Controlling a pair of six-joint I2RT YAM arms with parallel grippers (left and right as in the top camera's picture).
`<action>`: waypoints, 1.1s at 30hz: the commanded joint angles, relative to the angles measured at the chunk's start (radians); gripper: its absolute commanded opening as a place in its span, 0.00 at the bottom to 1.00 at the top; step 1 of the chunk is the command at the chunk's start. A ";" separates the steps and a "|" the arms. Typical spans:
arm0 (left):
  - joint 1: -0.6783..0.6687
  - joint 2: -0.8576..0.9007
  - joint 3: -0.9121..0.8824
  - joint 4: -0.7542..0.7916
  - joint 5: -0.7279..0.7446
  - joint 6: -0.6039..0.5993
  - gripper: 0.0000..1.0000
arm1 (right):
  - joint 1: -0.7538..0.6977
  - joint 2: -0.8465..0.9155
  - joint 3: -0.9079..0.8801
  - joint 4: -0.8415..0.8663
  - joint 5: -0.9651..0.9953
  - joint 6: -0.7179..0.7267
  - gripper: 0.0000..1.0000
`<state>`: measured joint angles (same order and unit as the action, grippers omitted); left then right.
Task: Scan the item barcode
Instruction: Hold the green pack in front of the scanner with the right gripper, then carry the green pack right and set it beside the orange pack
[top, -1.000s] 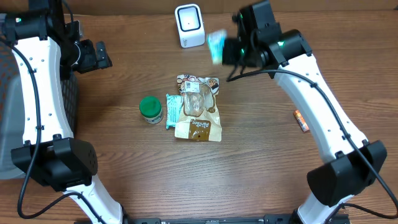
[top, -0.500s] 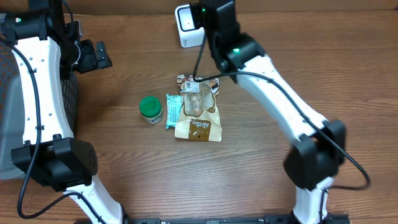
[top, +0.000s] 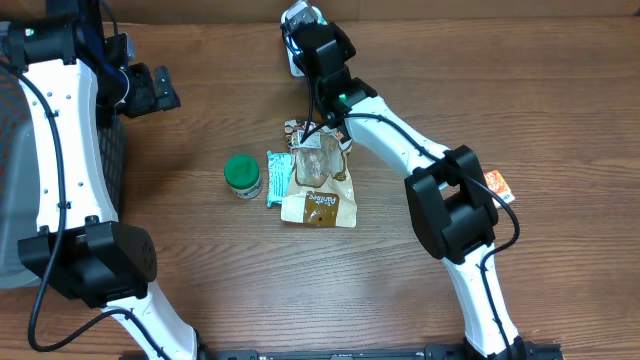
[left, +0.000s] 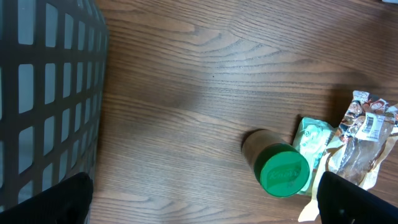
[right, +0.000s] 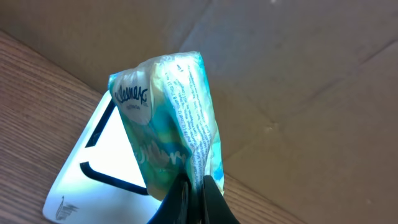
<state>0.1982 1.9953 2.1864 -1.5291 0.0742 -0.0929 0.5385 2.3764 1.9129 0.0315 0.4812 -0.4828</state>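
Over the white scanner (right: 99, 168), the right gripper (right: 193, 196) pinches a tissue pack (right: 168, 118) by its lower edge; the left gripper (top: 158, 90) hangs wide open near the basket (left: 43, 93).

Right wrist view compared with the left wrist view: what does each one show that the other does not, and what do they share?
Only the right wrist view shows the Kleenex tissue pack, pinched at its lower end by the shut right gripper, with the white scanner behind it and a cardboard wall. Only the left wrist view shows the grey basket, the green-lidded jar, the teal packet, the snack bag and the open left gripper. Both show the wooden table.
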 joint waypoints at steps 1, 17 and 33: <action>0.004 -0.026 0.002 0.001 -0.004 0.026 1.00 | 0.001 0.022 0.012 0.034 0.013 -0.025 0.04; 0.004 -0.026 0.002 0.001 -0.004 0.026 1.00 | 0.006 0.028 0.012 0.011 0.012 -0.043 0.04; 0.004 -0.026 0.002 0.001 -0.004 0.026 1.00 | -0.002 -0.489 0.012 -0.790 -0.476 0.726 0.04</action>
<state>0.1982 1.9953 2.1864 -1.5288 0.0742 -0.0929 0.5831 2.0834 1.9072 -0.6338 0.1650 -0.0353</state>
